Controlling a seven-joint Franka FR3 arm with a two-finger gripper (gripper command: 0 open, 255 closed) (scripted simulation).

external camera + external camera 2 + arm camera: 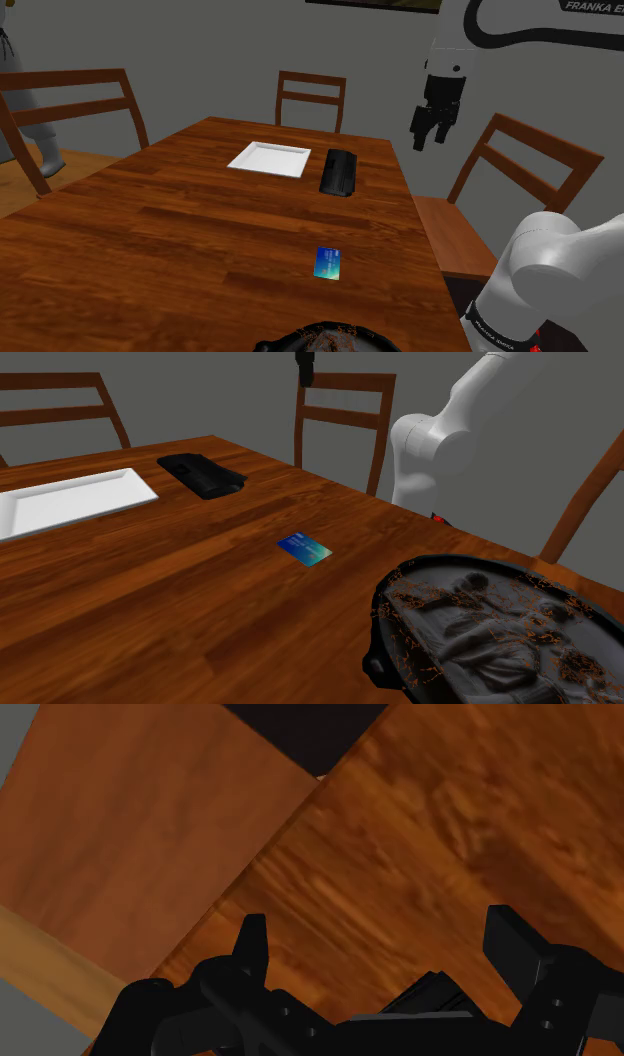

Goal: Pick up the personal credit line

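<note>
A small blue-green card [328,263] lies flat on the wooden table [180,230], toward its near right part; in the second exterior view the card [305,549] sits mid-table. My black gripper [432,128] hangs high above the table's far right edge, well away from the card, fingers apart and nothing between them. In the wrist view the fingers [251,944] stand apart over the table's edge [400,854] and a chair seat.
A white rectangular plate [269,158] and a black box-like object [339,171] lie at the far side. A dark round patterned platter [490,632] sits at the near edge. Wooden chairs [311,100] ring the table, one [520,165] right below the gripper.
</note>
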